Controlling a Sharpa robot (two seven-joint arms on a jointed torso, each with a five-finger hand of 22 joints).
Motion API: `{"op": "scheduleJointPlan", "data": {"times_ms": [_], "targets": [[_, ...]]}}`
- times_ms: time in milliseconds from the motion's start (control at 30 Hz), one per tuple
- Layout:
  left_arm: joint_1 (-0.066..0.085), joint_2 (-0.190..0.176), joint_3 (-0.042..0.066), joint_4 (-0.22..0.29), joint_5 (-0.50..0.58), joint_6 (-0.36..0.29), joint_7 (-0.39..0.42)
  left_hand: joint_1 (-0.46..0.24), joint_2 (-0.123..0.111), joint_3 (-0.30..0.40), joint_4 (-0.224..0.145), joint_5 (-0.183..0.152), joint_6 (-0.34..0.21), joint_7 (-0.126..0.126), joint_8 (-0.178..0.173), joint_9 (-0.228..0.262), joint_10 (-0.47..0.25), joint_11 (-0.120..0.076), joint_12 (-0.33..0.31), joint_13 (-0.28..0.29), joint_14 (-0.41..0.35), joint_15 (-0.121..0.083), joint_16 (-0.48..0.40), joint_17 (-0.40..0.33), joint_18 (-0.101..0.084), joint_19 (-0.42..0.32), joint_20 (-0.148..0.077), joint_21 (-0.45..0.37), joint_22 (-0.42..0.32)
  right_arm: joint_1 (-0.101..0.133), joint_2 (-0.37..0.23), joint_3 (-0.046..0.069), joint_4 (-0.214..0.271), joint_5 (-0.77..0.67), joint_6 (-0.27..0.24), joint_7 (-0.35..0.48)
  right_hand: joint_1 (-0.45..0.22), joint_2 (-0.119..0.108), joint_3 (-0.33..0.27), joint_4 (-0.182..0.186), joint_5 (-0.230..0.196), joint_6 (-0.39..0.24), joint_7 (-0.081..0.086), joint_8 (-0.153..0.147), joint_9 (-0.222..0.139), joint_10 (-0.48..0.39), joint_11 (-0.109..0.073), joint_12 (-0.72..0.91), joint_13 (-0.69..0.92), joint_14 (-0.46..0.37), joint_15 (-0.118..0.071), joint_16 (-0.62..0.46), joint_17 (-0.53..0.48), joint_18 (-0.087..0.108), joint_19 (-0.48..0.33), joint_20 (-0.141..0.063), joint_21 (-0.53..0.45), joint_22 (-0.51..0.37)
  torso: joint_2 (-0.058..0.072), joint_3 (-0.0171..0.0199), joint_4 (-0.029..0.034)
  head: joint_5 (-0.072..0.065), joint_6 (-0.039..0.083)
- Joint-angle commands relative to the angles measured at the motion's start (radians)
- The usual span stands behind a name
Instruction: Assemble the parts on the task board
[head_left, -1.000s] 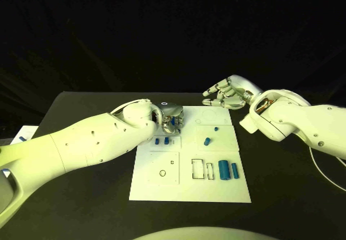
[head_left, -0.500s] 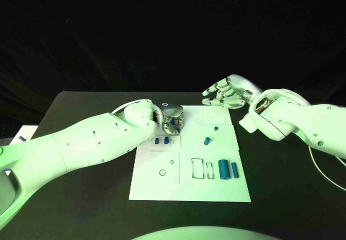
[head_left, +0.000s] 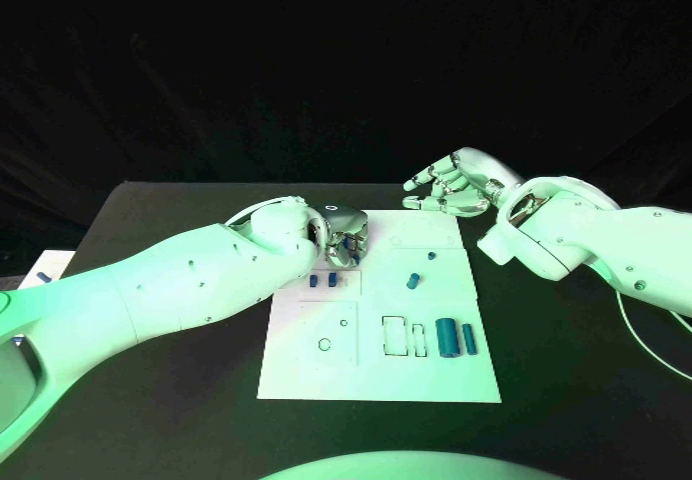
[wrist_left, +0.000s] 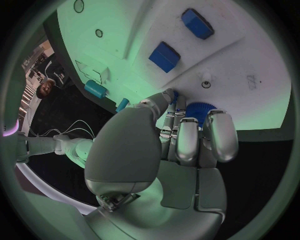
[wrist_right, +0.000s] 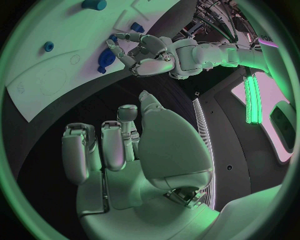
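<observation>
My left hand (head_left: 342, 238) hovers low over the far left part of the white task board (head_left: 433, 372), its fingertips at a small blue piece, beside a blue round part (wrist_left: 200, 110). The right wrist view shows the same hand (wrist_right: 149, 56) beside that round part (wrist_right: 103, 62), which lies on the board. Two small blue blocks (head_left: 329, 281) lie on the board close to this hand. A blue peg (head_left: 430, 256), a short blue piece (head_left: 415, 281) and two blue cylinders (head_left: 457, 338) sit further right. My right hand (head_left: 454, 188) hangs above the board's far edge, fingers apart and holding nothing.
Outlined slots (head_left: 394, 336) and small holes (head_left: 325, 344) mark the near half of the board. A white tray with a blue piece (head_left: 48, 268) lies at the table's left edge. Black tabletop surrounds the board.
</observation>
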Motion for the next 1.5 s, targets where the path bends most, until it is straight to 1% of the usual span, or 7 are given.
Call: {"op": "scheduleJointPlan", "data": {"times_ms": [33, 300, 567, 833, 1100, 1300, 1500], "targets": [[-0.009, 0.004, -0.004, -0.006, -0.006, 0.041, -0.001, 0.004, 0.007, 0.013, -0.004, 0.0, 0.012, 0.0, -0.005, -0.002, 0.01, 0.001, -0.009, -0.002, 0.032, -0.009, 0.007, -0.002, -0.019, 0.012, -0.004, 0.006, 0.086, 0.0, 0.0, 0.0, 0.002, -0.007, 0.011, 0.008, -0.001, 0.007, -0.002, 0.005, 0.003, 0.006, -0.002, 0.006, 0.002, -0.001, 0.0, 0.002, 0.001, 0.04, 0.0, -0.005, -0.001, 0.007, -0.006, 0.001, -0.004, 0.094, 0.0, 0.0002, 0.0003, -0.001, 0.001], [-0.011, 0.002, -0.004, -0.012, -0.006, 0.018, 0.003, 0.008, 0.01, 0.038, -0.024, -0.001, 0.023, 0.003, -0.009, -0.007, 0.023, 0.001, -0.019, -0.005, 0.031, -0.009, 0.01, -0.006, -0.019, 0.012, -0.005, 0.007, 0.089, 0.0, 0.0, 0.0, 0.003, -0.007, 0.011, 0.008, -0.001, 0.007, -0.002, 0.005, 0.003, 0.006, -0.002, 0.006, 0.002, -0.001, 0.0, 0.002, 0.001, 0.04, 0.0, -0.005, -0.001, 0.007, -0.006, 0.001, -0.004, 0.094, -0.001, 0.0005, 0.0001, -0.002, 0.001], [-0.014, -0.023, 0.004, 0.021, 0.013, -0.046, 0.018, 0.003, 0.006, 0.045, -0.029, -0.002, 0.027, 0.006, -0.011, -0.009, 0.027, 0.003, -0.025, -0.007, 0.031, -0.008, 0.011, -0.008, -0.019, 0.012, -0.004, 0.008, 0.09, 0.0, 0.001, 0.0, 0.001, -0.007, 0.011, 0.009, -0.001, 0.007, -0.002, 0.005, 0.003, 0.006, -0.002, 0.006, 0.002, -0.001, 0.0, 0.002, 0.001, 0.04, 0.0, -0.005, -0.001, 0.007, -0.006, 0.001, -0.004, 0.094, -0.001, -0.0005, 0.001, -0.002, 0.006], [-0.015, -0.069, 0.024, 0.082, 0.064, -0.097, 0.01, -0.008, 0.004, 0.049, -0.029, -0.001, 0.029, 0.009, -0.014, -0.012, 0.028, 0.005, -0.031, -0.009, 0.03, -0.006, 0.011, -0.014, -0.021, 0.015, -0.003, 0.015, 0.094, 0.0, 0.003, 0.0, -0.004, -0.006, 0.012, 0.009, -0.001, 0.007, -0.002, 0.005, 0.003, 0.006, -0.002, 0.006, 0.002, -0.001, 0.0, 0.002, 0.001, 0.04, 0.0, -0.005, -0.001, 0.007, -0.006, 0.001, -0.004, 0.094, -0.002, -0.0001, 0.0031, 0.0, 0.014], [-0.015, -0.141, 0.045, 0.153, 0.095, -0.109, 0.005, -0.014, -0.002, 0.049, -0.032, -0.001, 0.031, 0.009, -0.016, -0.014, 0.028, 0.005, -0.035, -0.01, 0.03, -0.005, 0.011, -0.017, -0.021, 0.015, -0.003, 0.016, 0.096, -0.001, 0.008, 0.0, -0.017, -0.006, 0.014, 0.011, -0.001, 0.007, -0.002, 0.005, 0.003, 0.006, -0.002, 0.006, 0.002, -0.001, 0.0, 0.002, 0.001, 0.04, 0.0, -0.005, -0.001, 0.007, -0.006, 0.001, -0.004, 0.094, -0.005, -0.0009, 0.0081, 0.001, 0.016], [-0.015, -0.184, 0.049, 0.179, 0.104, -0.093, -0.008, -0.016, -0.004, 0.05, -0.034, -0.001, 0.034, 0.008, -0.016, -0.014, 0.032, 0.005, -0.036, -0.01, 0.03, -0.006, 0.011, -0.018, -0.022, 0.016, -0.002, 0.019, 0.097, -0.002, 0.009, 0.0, -0.023, -0.005, 0.015, 0.011, -0.001, 0.007, -0.002, 0.005, 0.003, 0.006, -0.002, 0.006, 0.002, -0.001, 0.0, 0.002, 0.001, 0.04, 0.0, -0.005, -0.001, 0.008, -0.006, 0.001, -0.004, 0.094, -0.005, -0.0012, 0.0086, 0.002, 0.016], [-0.015, -0.203, 0.05, 0.18, 0.103, -0.073, -0.016, -0.018, -0.005, 0.05, -0.034, -0.001, 0.034, 0.008, -0.016, -0.014, 0.033, 0.005, -0.036, -0.01, 0.029, -0.006, 0.011, -0.02, -0.022, 0.016, -0.002, 0.018, 0.097, -0.003, 0.009, 0.0, -0.025, -0.006, 0.014, 0.011, -0.002, 0.008, -0.003, 0.007, 0.004, 0.007, -0.002, 0.006, 0.002, -0.001, 0.0, 0.002, 0.001, 0.04, 0.0, -0.006, -0.001, 0.008, -0.006, 0.001, -0.005, 0.094, -0.004, -0.0022, 0.0074, 0.003, 0.016]]}}
